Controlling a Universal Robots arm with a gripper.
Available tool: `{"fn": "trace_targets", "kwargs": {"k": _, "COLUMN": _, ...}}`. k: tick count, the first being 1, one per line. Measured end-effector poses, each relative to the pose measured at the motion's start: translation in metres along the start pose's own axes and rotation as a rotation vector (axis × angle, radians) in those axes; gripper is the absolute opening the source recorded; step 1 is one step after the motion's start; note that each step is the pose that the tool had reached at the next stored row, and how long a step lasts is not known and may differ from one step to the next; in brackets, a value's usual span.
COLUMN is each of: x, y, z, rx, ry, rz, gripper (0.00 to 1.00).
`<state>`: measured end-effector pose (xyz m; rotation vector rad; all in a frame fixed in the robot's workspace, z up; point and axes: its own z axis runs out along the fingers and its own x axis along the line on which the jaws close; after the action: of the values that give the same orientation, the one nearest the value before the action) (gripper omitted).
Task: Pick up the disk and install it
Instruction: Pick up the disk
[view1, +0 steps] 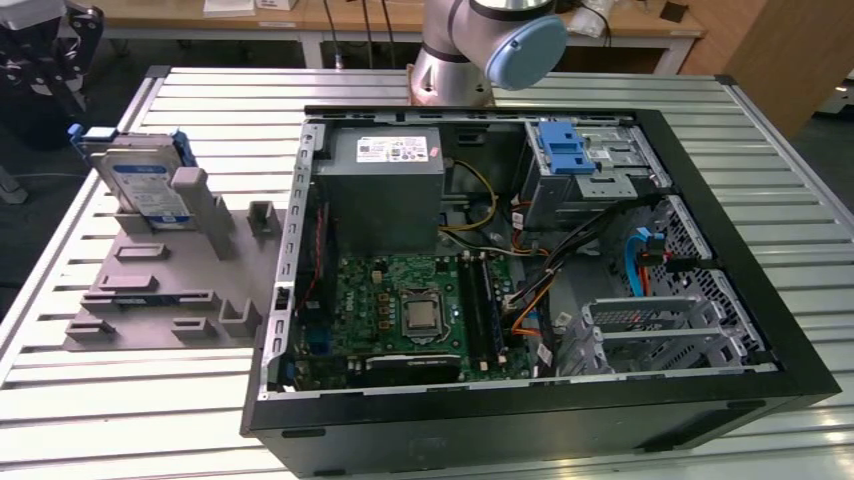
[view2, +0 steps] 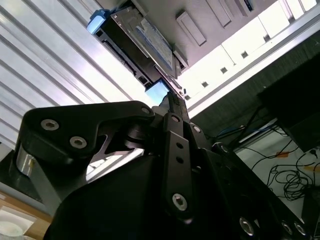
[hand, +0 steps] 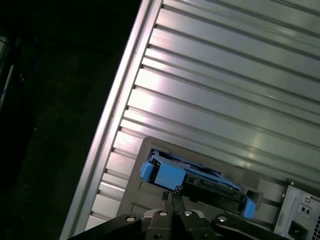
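1. The gripper (hand: 170, 196) had its fingertips pressed together on nothing, close to the blue-railed end of the disk (hand: 207, 185)
2. The disk stood upright in a grey holder (view1: 147, 300) on the slatted table (view1: 134, 420)
3. Farther off, toward the exterior view's right, lay the open computer case (view1: 534, 420)

disk (view1: 144, 185) upright in fixture (view1: 160, 290); fixture at exterior view's left of computer case (view1: 534, 415)
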<state>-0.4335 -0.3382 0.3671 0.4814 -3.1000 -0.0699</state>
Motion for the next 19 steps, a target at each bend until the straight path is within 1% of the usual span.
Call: {"fn": "trace_targets", "kwargs": {"k": 19, "x": 0.0008, "y": 0.0003, "z": 0.0000, "rx": -0.0002, "ry": 0.0022, "rz": -0.051, "gripper": 0.11}}
